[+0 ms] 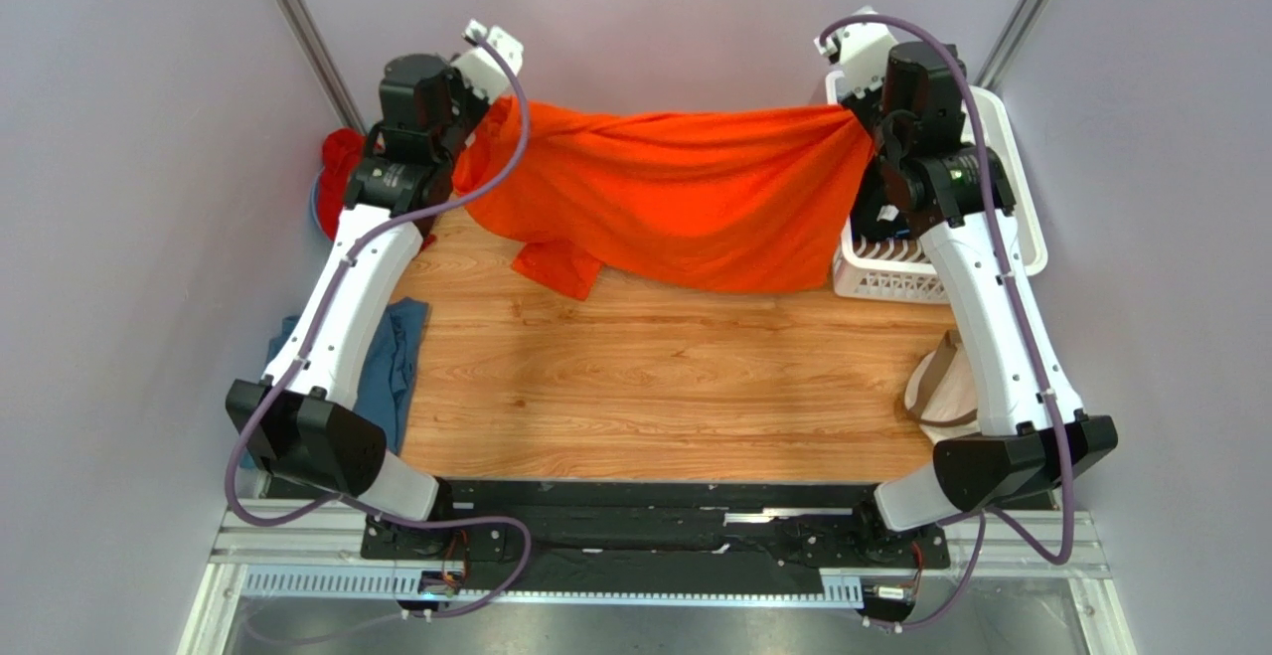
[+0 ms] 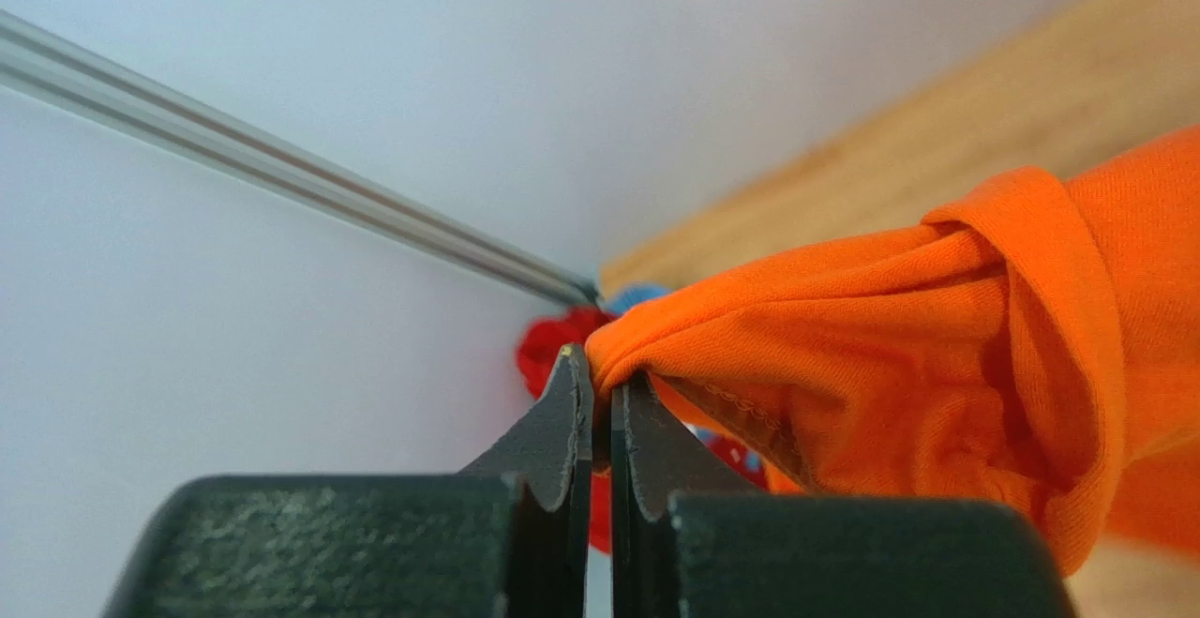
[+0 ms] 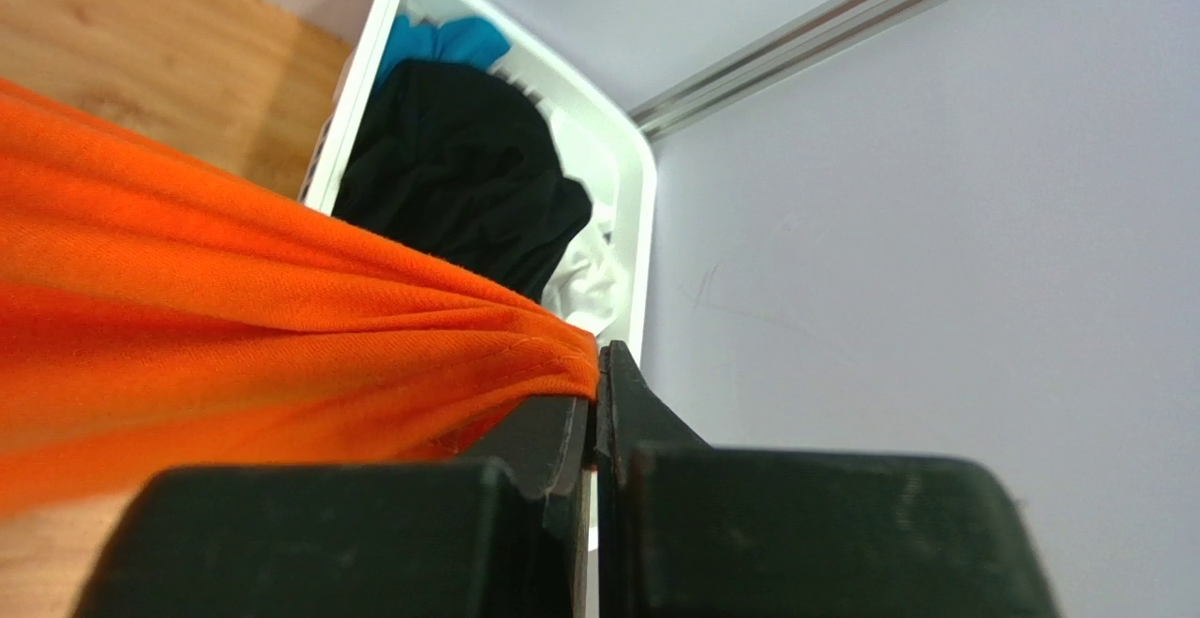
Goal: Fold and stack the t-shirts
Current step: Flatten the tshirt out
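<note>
Item: orange t-shirt, one, strung above the far end of the table between your left gripper and right gripper, each pinched tight on a bunched edge. Handling, likely: light, limp, sagging mid-span; take it by hems and corners

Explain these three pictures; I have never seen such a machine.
Two white robot arms, the left arm and the right arm, are bolted at the near edge of a wooden table. The wide picture looks down from above and behind them. The other two come from a camera on each wrist, looking along its gripper. The left gripper and the right gripper are each shut on the orange t-shirt, stretched between them. A blue shirt lies at the table's left edge, red cloth in the far left corner. A white basket at the right holds black and white clothes.
</note>
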You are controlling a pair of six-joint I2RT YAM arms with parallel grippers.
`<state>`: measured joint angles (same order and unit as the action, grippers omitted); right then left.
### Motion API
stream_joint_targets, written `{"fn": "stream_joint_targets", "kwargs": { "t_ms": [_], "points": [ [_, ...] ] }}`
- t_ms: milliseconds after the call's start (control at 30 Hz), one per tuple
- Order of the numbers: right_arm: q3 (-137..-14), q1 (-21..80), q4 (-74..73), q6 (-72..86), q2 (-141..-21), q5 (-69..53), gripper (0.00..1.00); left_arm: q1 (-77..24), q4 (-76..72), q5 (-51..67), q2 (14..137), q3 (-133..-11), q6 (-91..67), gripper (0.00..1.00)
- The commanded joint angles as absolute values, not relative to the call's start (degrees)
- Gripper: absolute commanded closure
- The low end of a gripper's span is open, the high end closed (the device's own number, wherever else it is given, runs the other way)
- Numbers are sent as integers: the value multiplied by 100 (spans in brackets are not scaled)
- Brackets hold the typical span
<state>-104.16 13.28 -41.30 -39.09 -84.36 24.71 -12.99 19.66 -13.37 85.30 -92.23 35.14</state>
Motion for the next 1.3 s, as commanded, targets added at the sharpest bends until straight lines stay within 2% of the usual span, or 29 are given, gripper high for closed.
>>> {"fn": "stream_joint_targets", "kwargs": {
  "t_ms": [0, 167, 500, 767, 1033, 1267],
  "points": [
    [-11117, 1266, -3902, -3946, -8551, 2733, 100, -1248, 1933, -1424, 8542, -10509, 3323, 100],
    [-11391, 1257, -4288, -3815, -8500, 2611, 100, -1257, 2285, -1346, 8413, -10873, 3199, 100],
    [-10275, 1362, -5027, -3384, -6857, 1846, 100, -1450, 2539, -1002, 6321, -9011, 3173, 100],
    [-9870, 1380, -5344, -3085, -5881, 1582, 100, -1468, 2979, -765, 5081, -8500, 2901, 100],
    [-9265, 1380, -5038, -3111, -5783, 1652, 100, -1468, 2725, -817, 5255, -8166, 3076, 100],
    [-8105, 1371, -4018, -3182, -6441, 1705, 100, -1468, 1619, -896, 6448, -7209, 3410, 100]
  ]
}}
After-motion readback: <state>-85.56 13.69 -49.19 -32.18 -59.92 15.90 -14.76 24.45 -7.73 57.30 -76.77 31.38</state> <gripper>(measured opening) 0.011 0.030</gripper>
